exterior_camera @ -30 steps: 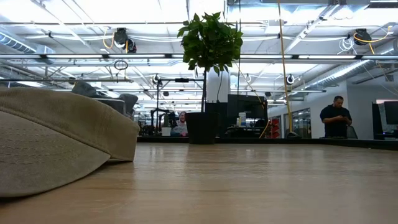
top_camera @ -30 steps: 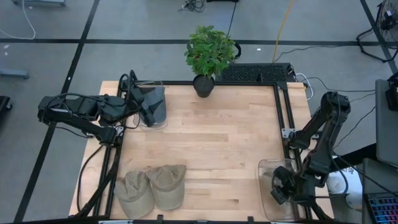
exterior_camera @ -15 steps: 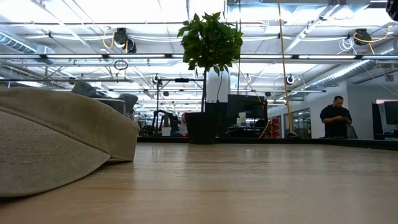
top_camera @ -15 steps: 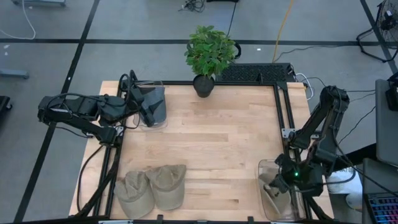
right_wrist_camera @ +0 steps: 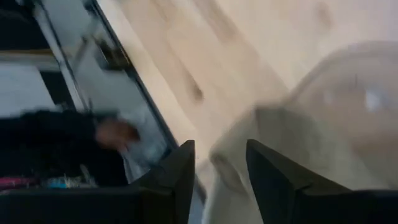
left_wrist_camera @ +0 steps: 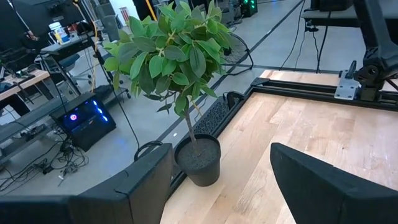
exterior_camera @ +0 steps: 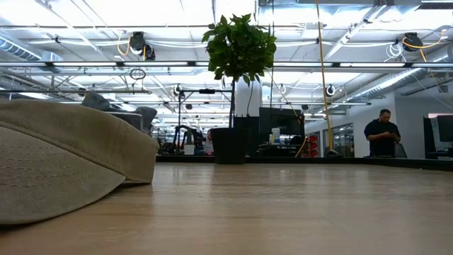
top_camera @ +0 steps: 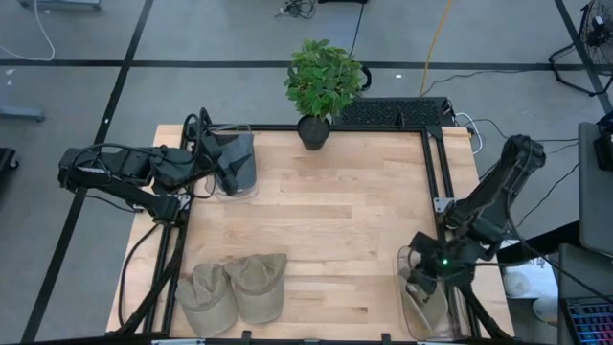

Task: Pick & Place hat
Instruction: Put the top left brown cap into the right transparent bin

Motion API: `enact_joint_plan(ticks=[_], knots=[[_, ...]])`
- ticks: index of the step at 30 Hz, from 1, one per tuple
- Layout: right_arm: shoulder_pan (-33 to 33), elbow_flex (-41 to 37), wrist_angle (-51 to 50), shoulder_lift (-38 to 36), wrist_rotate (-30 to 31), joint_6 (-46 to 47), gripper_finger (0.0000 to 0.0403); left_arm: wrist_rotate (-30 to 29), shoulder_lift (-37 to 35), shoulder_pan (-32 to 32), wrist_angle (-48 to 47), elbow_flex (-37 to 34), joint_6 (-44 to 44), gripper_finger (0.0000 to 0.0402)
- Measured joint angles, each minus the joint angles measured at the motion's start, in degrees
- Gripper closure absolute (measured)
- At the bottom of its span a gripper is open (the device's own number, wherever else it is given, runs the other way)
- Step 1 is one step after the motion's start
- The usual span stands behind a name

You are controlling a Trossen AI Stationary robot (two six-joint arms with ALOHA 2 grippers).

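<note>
High view, entry: my right hand (top_camera: 422,285), fingers parted and grasping nothing, over clear plastic bin (top_camera: 406,255) holding one khaki cloth hat (top_camera: 428,309), desk's near right corner. Advice: descend squarely, pinch crown.

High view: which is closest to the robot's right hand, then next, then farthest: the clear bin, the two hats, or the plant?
From the right hand, in the high view:
1. Clear bin, right under the hand at the table's near right corner.
2. Two tan hats, at the near left edge.
3. Potted plant, at the far edge, middle.
</note>
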Motion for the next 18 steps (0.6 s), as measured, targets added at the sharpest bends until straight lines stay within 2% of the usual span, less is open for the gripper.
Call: enact_joint_plan(ticks=[4,11,18], knots=[[-3.15,0.00,0.14,0.87,-6.45,0.30,0.0273,-0.01,0.00,0.00,0.00,-0.01,0.00,0.0128],[-7.79,0.00,0.71,3.06,-11.03,-1.12,0.0273,0.00,0.00,0.00,0.00,-0.01,0.00,0.0128],[-10.54,0.02,1.92,8.99,-19.56,-2.25,0.0273,-0.01,0.00,0.00,0.00,-0.01,0.00,0.0128]])
